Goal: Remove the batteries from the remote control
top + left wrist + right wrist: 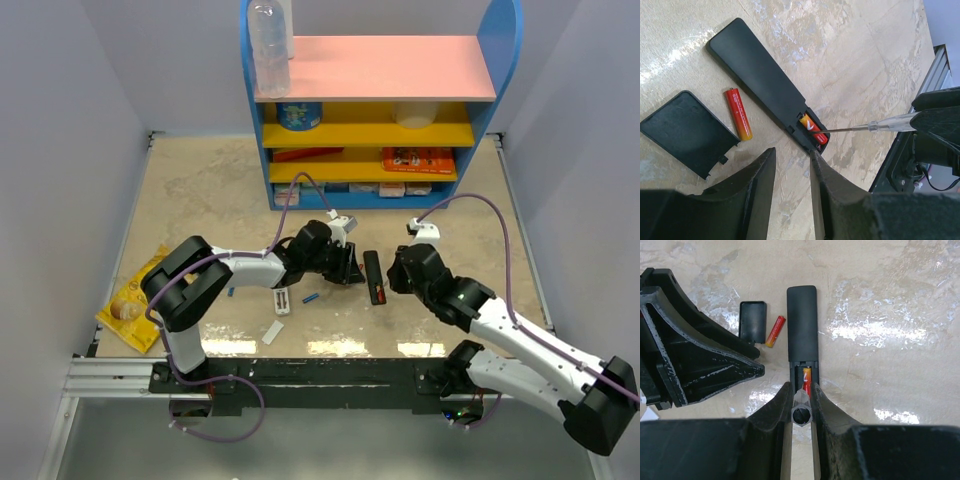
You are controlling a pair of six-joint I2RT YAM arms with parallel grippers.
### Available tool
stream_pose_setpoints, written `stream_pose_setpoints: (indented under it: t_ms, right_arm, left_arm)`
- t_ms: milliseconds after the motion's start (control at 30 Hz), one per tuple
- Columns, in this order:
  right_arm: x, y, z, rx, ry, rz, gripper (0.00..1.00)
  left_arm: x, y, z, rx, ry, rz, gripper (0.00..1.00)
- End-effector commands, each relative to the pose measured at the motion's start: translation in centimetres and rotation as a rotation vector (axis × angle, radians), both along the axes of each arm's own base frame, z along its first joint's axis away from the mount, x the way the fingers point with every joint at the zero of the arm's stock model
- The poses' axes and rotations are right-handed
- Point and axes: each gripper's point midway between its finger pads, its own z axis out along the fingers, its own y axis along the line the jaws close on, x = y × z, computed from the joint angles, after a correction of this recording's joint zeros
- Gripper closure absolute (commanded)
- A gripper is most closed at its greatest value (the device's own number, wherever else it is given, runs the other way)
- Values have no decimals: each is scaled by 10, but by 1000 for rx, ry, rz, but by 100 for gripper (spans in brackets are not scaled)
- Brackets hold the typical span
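While my right fingers clamp a screwdriver against the red battery in the remote, my left fingers hover apart, empty; probably light and slick, so I'd pinch its middle.

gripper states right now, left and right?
Left gripper: open, holding nothing, beside the end of the remote.
Right gripper: shut on the screwdriver, its tip at the red battery in the remote.
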Motion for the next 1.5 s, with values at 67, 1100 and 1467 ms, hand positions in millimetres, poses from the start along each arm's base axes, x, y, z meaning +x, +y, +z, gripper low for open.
stream_pose_setpoints:
  t_ms: [67, 1100, 1467]
  right_arm:
    - [9, 0, 35, 17, -84, -7, 100]
    - [5, 20, 2, -76, 22, 114, 100]
    - [0, 21, 5, 39, -16, 79, 100]
  left_arm:
    - [3, -11, 20, -62, -40, -13, 62]
    - [1, -9, 11, -41, -28, -17, 62]
    - [-3, -4, 4, -37, -14, -18, 62]
